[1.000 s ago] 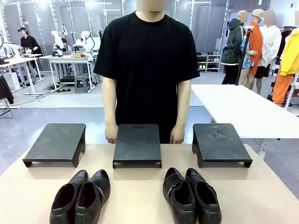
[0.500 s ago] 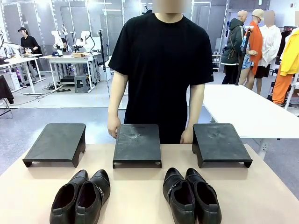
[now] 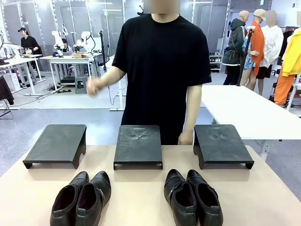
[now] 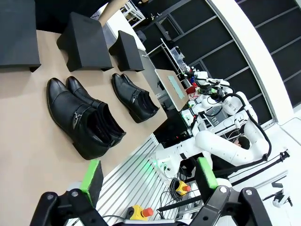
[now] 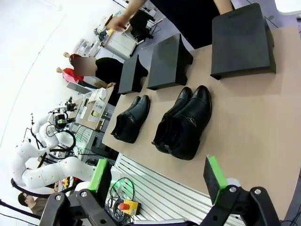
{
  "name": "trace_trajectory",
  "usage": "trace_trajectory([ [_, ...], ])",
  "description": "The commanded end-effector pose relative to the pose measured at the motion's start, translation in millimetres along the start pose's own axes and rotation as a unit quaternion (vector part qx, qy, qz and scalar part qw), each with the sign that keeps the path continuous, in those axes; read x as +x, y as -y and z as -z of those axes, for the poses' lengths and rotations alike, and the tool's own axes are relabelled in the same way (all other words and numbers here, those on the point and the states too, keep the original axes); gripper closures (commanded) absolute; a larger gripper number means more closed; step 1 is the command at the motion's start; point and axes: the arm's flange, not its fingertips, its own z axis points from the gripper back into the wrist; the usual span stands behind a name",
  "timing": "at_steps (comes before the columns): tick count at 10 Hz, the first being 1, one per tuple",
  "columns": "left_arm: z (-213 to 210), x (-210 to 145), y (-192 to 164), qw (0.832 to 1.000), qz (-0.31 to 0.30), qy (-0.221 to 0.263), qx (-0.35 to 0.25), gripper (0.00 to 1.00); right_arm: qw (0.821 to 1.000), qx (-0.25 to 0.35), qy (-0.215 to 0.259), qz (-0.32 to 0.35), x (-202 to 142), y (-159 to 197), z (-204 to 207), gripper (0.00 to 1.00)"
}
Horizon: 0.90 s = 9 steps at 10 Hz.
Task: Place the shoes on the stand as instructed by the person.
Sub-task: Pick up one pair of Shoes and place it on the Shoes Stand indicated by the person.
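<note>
Two pairs of glossy black shoes stand on the tan table's near side, the left pair [image 3: 82,197] and the right pair [image 3: 192,197]. Behind them are three black stands: left [image 3: 56,143], middle [image 3: 138,145] and right [image 3: 221,143], all bare. The person [image 3: 162,66] stands behind the middle stand with one hand [image 3: 95,85] raised at chest height and the other hand [image 3: 186,137] low by the table edge. My left gripper [image 4: 148,174] is open above the table's front edge, short of the left pair [image 4: 84,117]. My right gripper [image 5: 157,176] is open too, short of the right pair [image 5: 186,122].
A white table [image 3: 244,108] stands behind on the right. The table's front edge with a metal rail [image 5: 155,188] lies under both grippers. Each wrist view shows the other white arm [image 4: 221,150] off to the side. People stand far off in the background.
The person has stepped slightly to the right and lifted one hand from the table edge up to chest height. Shoes, stands and grippers are unchanged.
</note>
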Motion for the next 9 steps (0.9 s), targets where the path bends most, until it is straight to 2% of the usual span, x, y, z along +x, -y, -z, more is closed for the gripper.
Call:
trace_trajectory([
  [1,-1.9,3.4,-0.3,1.0,0.012,0.005,-0.01,0.0,1.0,0.005,0.003,-0.011,-0.5,-0.7,0.4,0.0],
  [9,-1.9,3.4,-0.3,1.0,0.012,0.005,-0.01,0.0,1.0,0.005,0.003,-0.011,-0.5,-0.7,0.4,0.0],
])
